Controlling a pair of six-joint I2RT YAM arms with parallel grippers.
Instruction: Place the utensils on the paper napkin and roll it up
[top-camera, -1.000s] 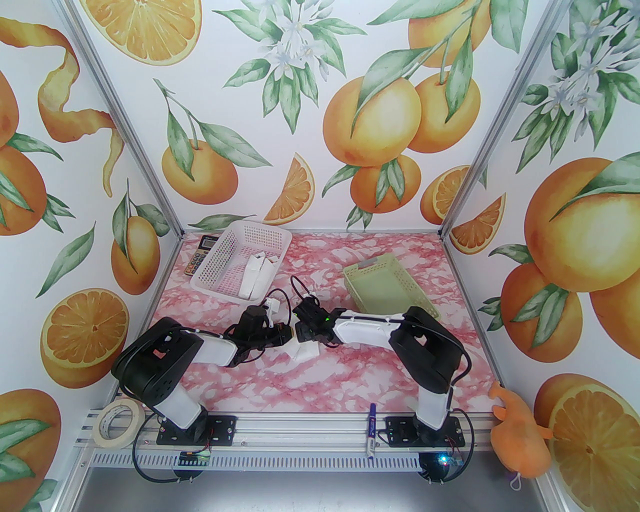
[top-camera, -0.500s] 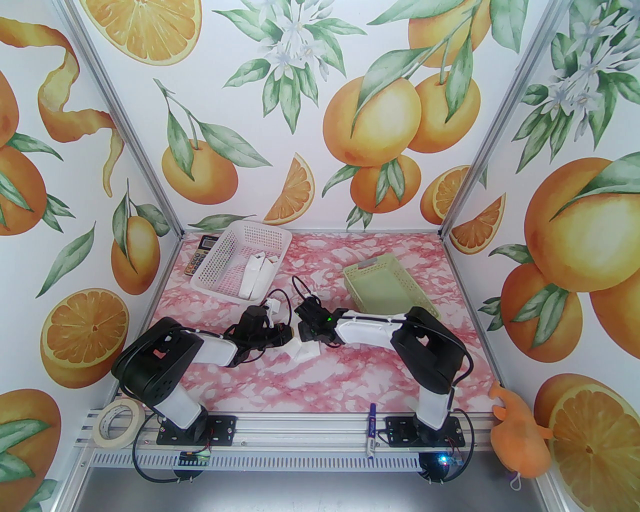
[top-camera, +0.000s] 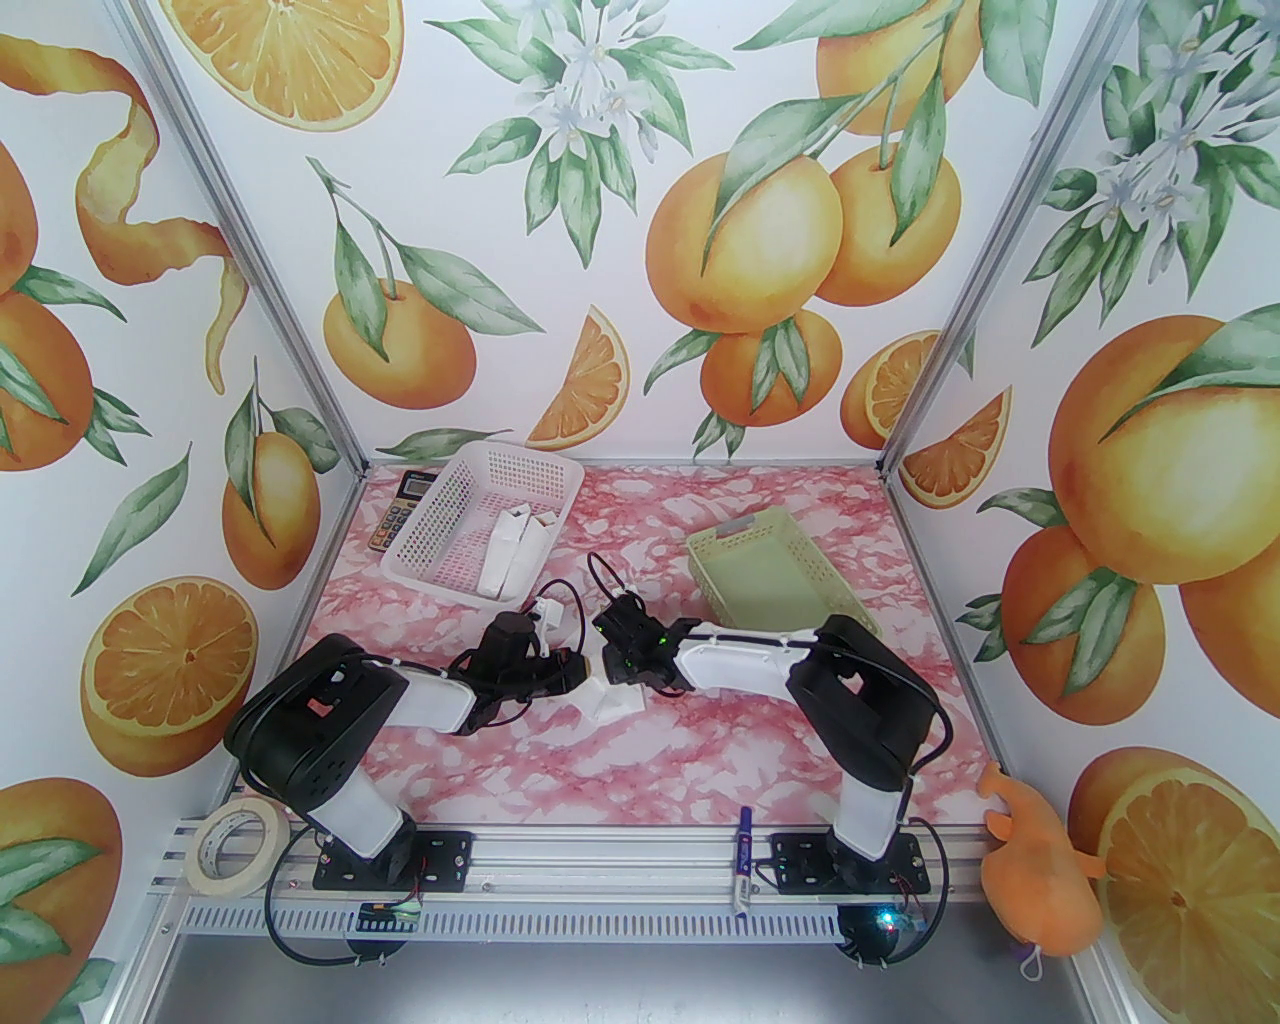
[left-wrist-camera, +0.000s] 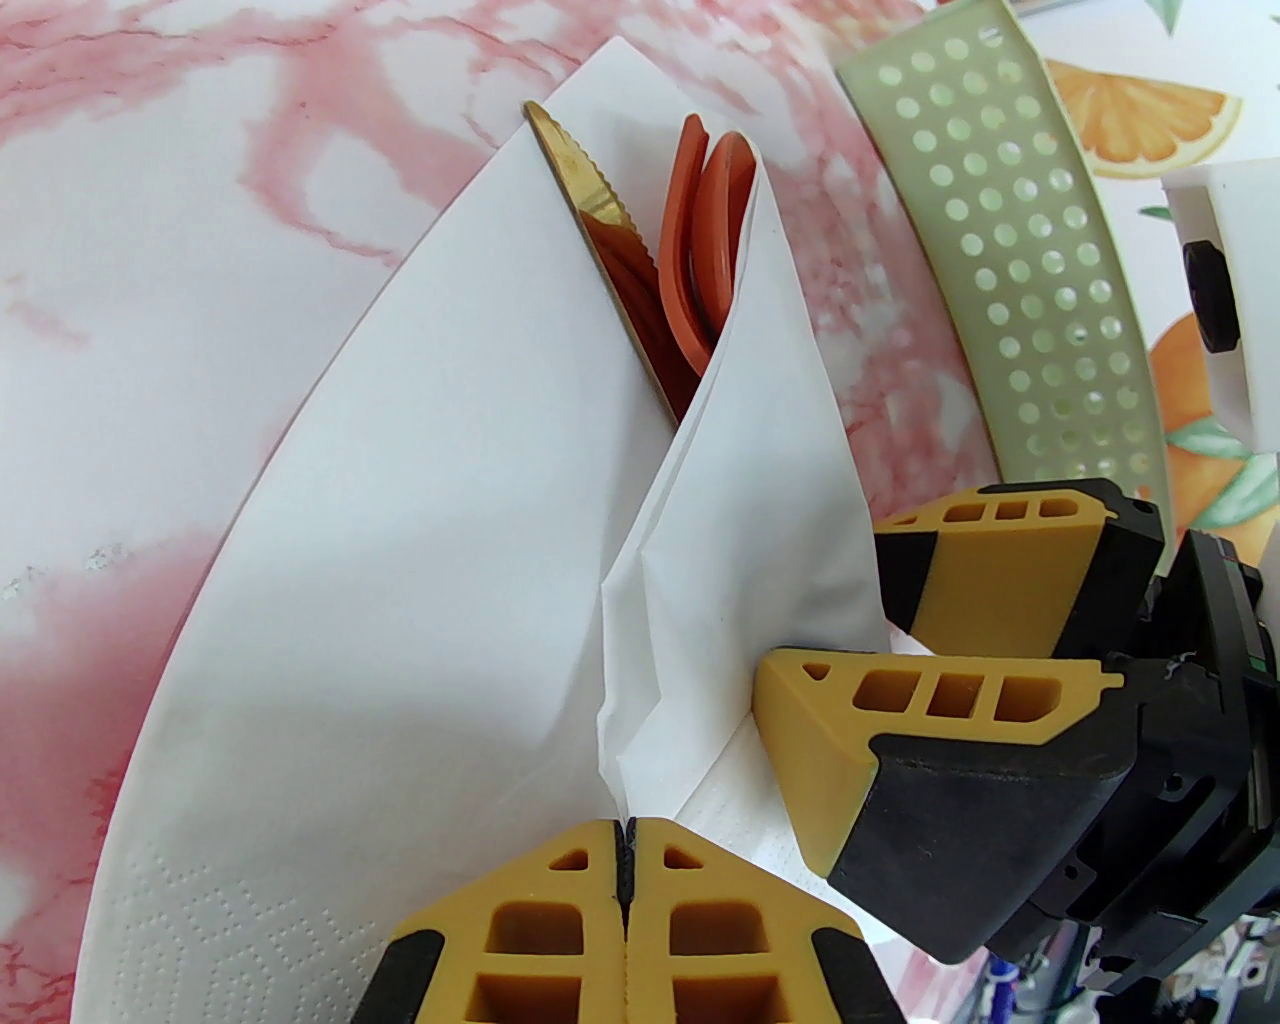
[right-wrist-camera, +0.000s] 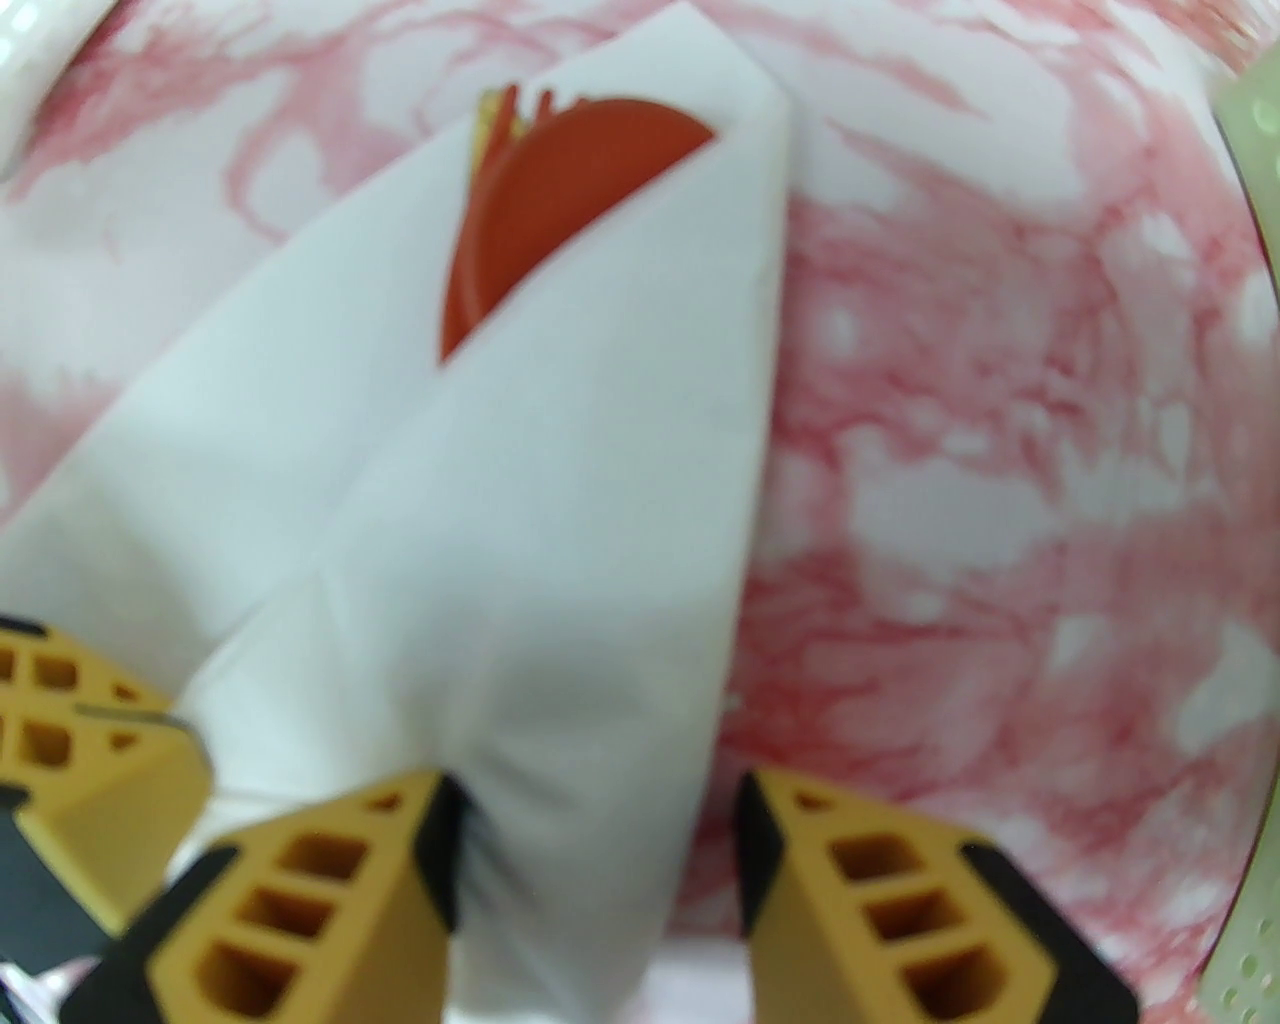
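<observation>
Well to the left of the fingers, a roll of tape (top-camera: 232, 845) lies on the front rail. Farther back sits a calculator (top-camera: 398, 508) beside a white basket (top-camera: 445, 505) with folded white pieces (top-camera: 515, 560) in it.

The left fingers (left-wrist-camera: 520, 880) are pressed flat together, pinching the near edge of the paper napkin (left-wrist-camera: 420, 550). The napkin lies on the pink marbled tabletop (top-camera: 700, 760) and fans out ahead of these fingers. One flap is raised and folded inward.

The utensils (left-wrist-camera: 700, 250) lie inside that fold, at the end of the napkin away from both pairs of fingers. Only the orange-red heads and a gold-toned serrated blade (left-wrist-camera: 585, 190) poke out.

Just right of the left pair, the right fingers (right-wrist-camera: 330, 900) stand apart with the folded napkin between them. One of them is pushed into the paper — whether the pair actually clamps the napkin I cannot tell. That wrist view is blurred.

Beyond the right fingers and to their right sits a pale green basket (top-camera: 705, 575). A blue-and-white marker pen (top-camera: 742, 862) lies on the front rail, and an orange plush toy (top-camera: 1040, 870) rests at the far right.
</observation>
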